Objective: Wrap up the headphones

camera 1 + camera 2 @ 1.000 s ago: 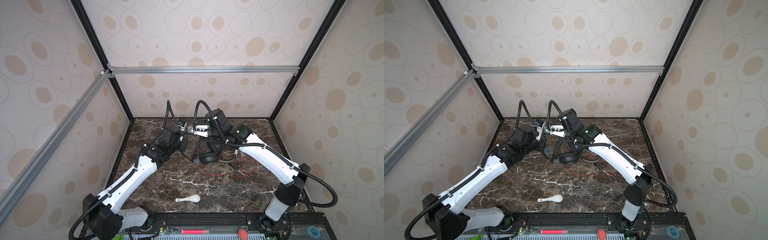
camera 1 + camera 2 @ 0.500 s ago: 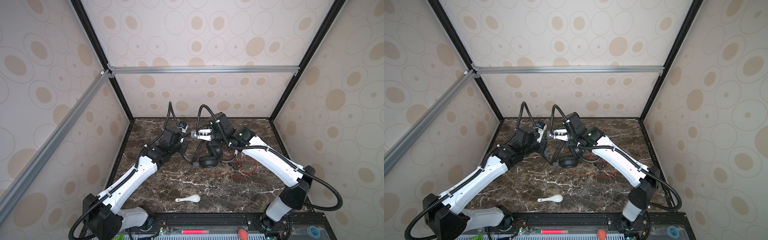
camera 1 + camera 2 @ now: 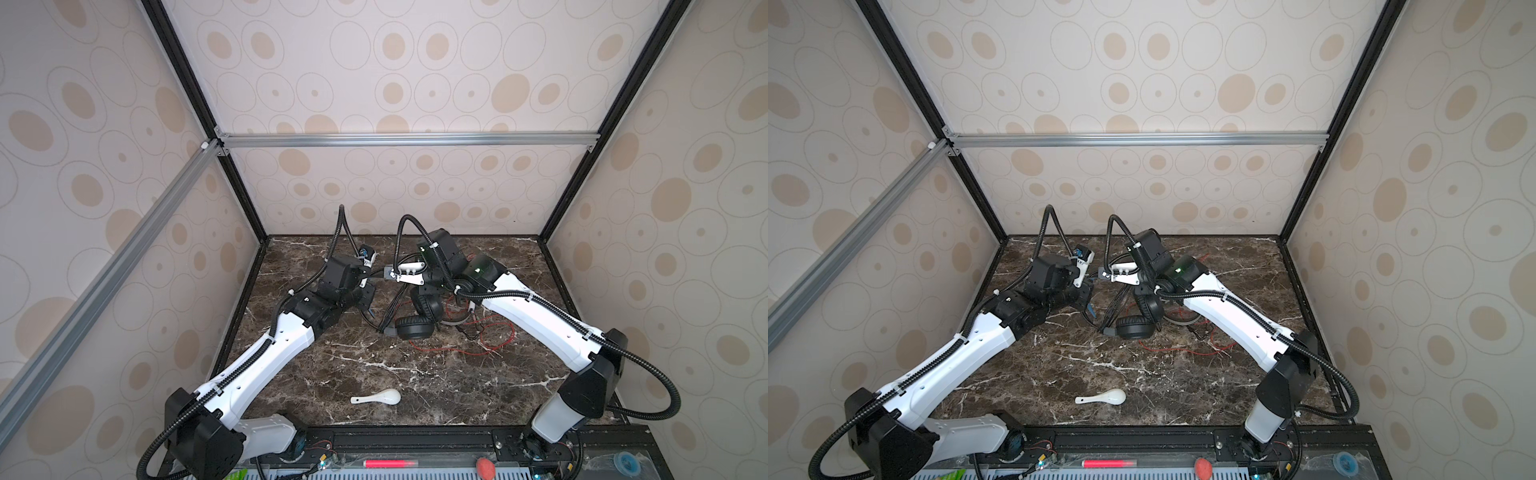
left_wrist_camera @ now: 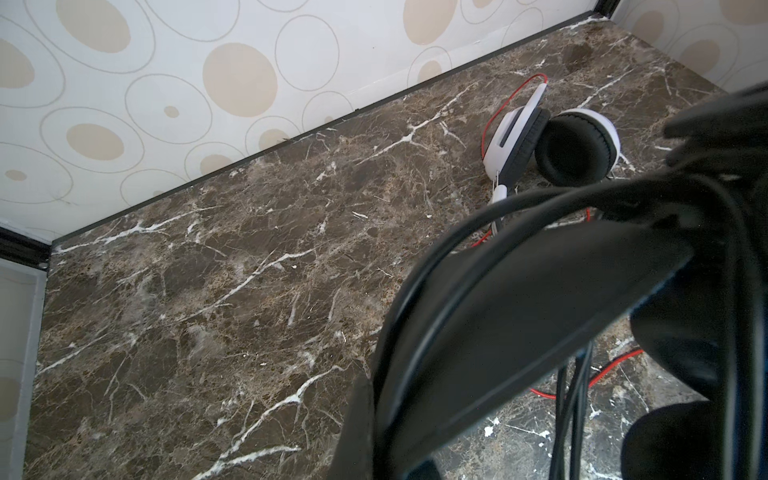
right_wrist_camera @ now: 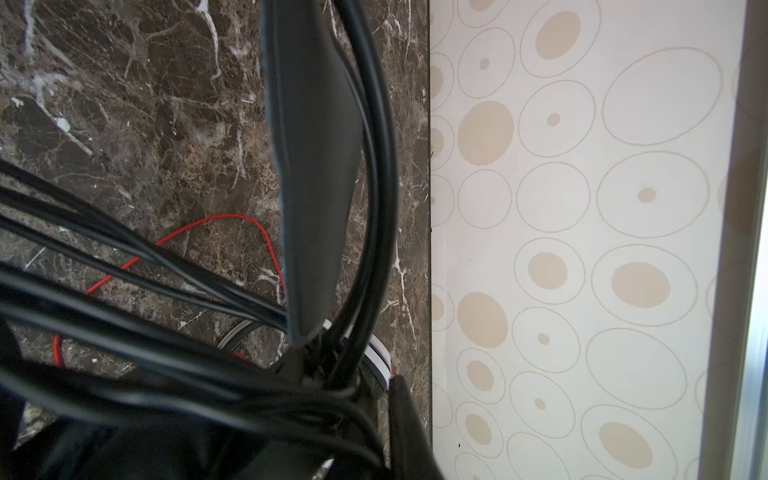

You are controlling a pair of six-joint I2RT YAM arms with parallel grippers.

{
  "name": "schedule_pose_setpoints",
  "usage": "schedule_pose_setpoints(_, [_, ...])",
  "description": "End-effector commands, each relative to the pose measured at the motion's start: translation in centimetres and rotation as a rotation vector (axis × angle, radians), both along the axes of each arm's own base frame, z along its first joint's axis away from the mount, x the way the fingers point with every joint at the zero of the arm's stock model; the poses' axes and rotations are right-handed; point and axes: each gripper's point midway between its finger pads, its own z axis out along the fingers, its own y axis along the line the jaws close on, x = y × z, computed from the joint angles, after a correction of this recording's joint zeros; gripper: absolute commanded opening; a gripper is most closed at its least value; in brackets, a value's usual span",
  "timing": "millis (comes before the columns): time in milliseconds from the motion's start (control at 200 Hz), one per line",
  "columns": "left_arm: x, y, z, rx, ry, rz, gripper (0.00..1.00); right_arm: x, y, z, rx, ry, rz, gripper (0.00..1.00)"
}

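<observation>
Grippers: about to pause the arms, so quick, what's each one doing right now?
Left gripper: closed, holding the black headphones by the headband.
Right gripper: cannot tell whether closed; the black cord hangs close under it.

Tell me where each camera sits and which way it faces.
Top views: high in front, side by side, looking down at table and back wall; left arm, right arm whole.
Left wrist: on that arm, facing across the table to the white headphones; likely one dark finger.
Right wrist: on that arm, facing table and a wall; likely one dark finger.
Shared: both wrist views show the black headphones close up and the red cord.
</observation>
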Motion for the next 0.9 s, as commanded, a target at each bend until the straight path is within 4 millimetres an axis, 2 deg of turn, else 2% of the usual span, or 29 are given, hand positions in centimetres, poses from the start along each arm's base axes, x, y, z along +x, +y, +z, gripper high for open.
schedule_pose_setpoints(0, [-0.9,-0.1,1.8,-0.02,-0.031,-0.038,0.0,2.1,-2.9,0.2,-0.024,-0.034,-0.108,0.15])
schedule_pose_setpoints(390, [-0.9,-0.1,2.0,-0.015,-0.029,-0.036,0.0,2.7,-3.6,-1.5,-0.032,-0.013,-0.127,0.24])
schedule_pose_setpoints(690, [-0.8,-0.2,2.0,-0.008,-0.024,-0.04,0.0,3.1,-3.8,-1.7,-0.013,-0.01,-0.136,0.33])
schedule_pose_setpoints(895, [-0.8,-0.2,2.0,-0.005,-0.02,-0.042,0.0,3.2,-4.2,-2.1,-0.023,-0.01,-0.138,0.35])
